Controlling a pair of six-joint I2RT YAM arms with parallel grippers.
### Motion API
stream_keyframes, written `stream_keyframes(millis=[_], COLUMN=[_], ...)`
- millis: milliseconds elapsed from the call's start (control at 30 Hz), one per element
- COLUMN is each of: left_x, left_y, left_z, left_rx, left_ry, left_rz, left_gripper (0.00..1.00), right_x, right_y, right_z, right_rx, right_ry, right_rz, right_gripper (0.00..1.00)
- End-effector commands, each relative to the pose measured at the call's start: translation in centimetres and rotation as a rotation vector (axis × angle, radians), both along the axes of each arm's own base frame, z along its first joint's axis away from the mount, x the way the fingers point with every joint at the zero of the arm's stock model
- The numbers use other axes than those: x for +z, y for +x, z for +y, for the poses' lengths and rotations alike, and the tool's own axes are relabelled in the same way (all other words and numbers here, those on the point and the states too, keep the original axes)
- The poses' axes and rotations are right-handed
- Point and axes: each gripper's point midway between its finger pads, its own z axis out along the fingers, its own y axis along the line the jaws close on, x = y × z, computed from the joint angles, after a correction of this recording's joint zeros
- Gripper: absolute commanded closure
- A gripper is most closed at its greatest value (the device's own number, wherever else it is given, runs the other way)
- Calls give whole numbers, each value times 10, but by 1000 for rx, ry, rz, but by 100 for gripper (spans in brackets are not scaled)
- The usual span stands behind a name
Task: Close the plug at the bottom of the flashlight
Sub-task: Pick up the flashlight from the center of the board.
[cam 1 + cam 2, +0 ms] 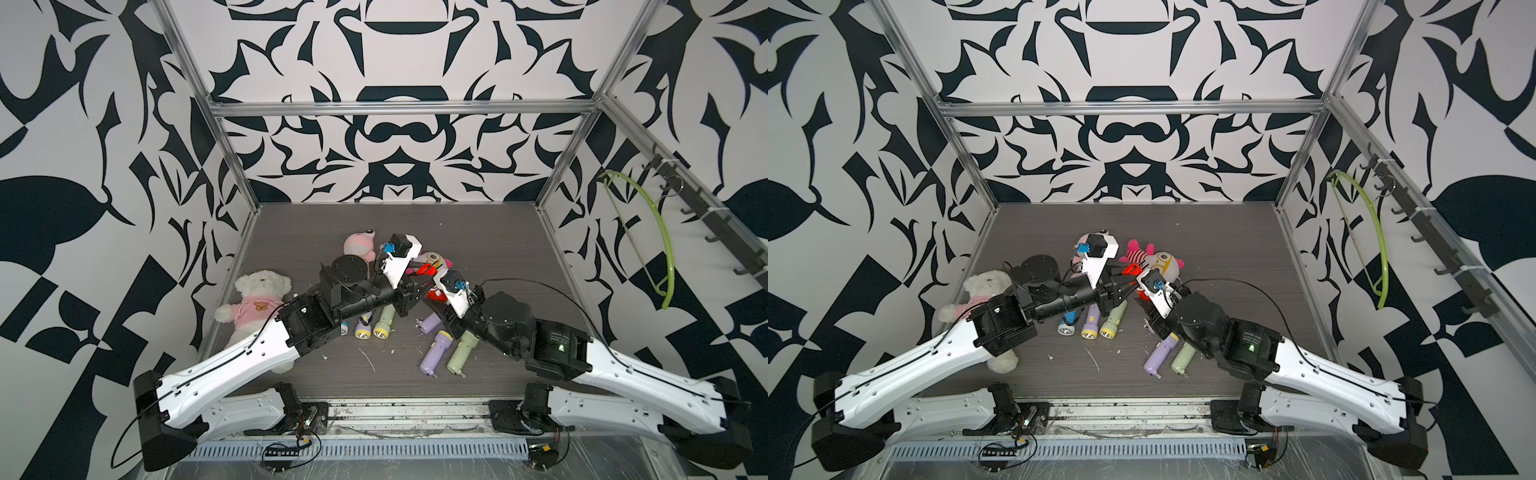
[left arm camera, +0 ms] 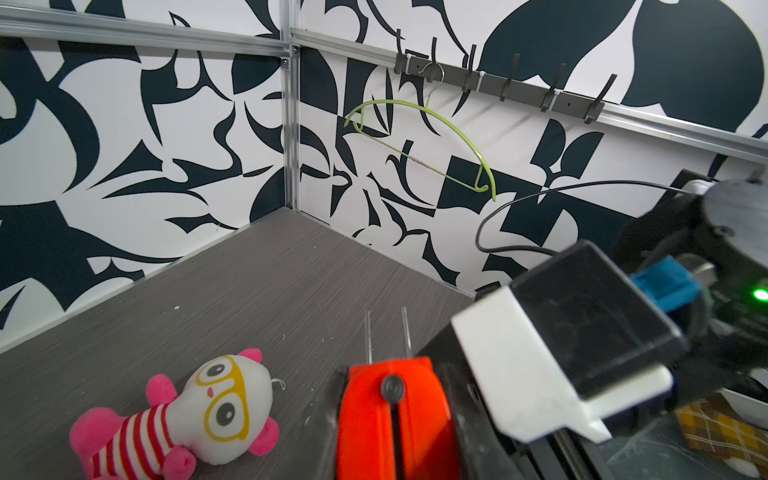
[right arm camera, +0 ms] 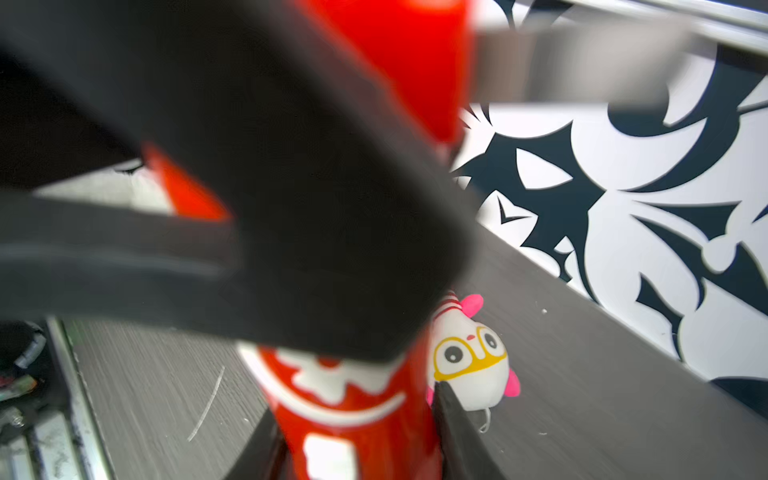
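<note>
A red flashlight (image 2: 386, 415) is held above the table between both arms. My left gripper (image 2: 390, 370) is shut on its body, a black finger against each side. Two thin metal prongs (image 2: 368, 332) of the plug stick straight out of the flashlight's end, past the left fingertips. My right gripper (image 3: 357, 428) is shut on the flashlight (image 3: 353, 415) at its white-patterned part, with the left gripper a blurred black mass across that view. In both top views the two grippers meet mid-table at the flashlight (image 1: 428, 271) (image 1: 1133, 269).
Several purple and green flashlights (image 1: 432, 353) (image 1: 384, 322) lie on the grey table under the arms. A white bear (image 1: 257, 299), a pink plush (image 1: 359, 245) and a glasses-wearing plush (image 2: 216, 407) lie around. A green hanger (image 1: 660, 249) hangs on the right wall.
</note>
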Motion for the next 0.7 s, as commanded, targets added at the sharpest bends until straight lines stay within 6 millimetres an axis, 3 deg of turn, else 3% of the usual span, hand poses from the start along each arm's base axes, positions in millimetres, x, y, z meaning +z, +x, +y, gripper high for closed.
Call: stream_keyframes(millis=[0,67,133,333,500,633,667], left_x=[20,18,15,11,5,6,8], left_y=[-8,-9,-9,-15,-14,-11,-11], left_z=[0,0,-1,-5,-5,-4,-4], left_rx=[-37,-41,-46,-85,-83,-60,-61], left_ry=[-54,-56,-60,-78,-74,-82,-88], left_rz=[-9,-1,8,36,57,54,52], left_gripper=[98,82,64,42,41,50,57], right_x=[28,30,32,39,48,48,46], right_y=[1,0,-1,-2,-1,-3,-2], right_z=[3,3,4,5,2,6,7], right_rx=[4,5,11,16,7,23,23], right_ry=[75,80,92,123,148,146,142], right_rz=[-45,-43,-40,-40,-54,-49,-45], right_gripper=[87,100,100,100,100,100,100])
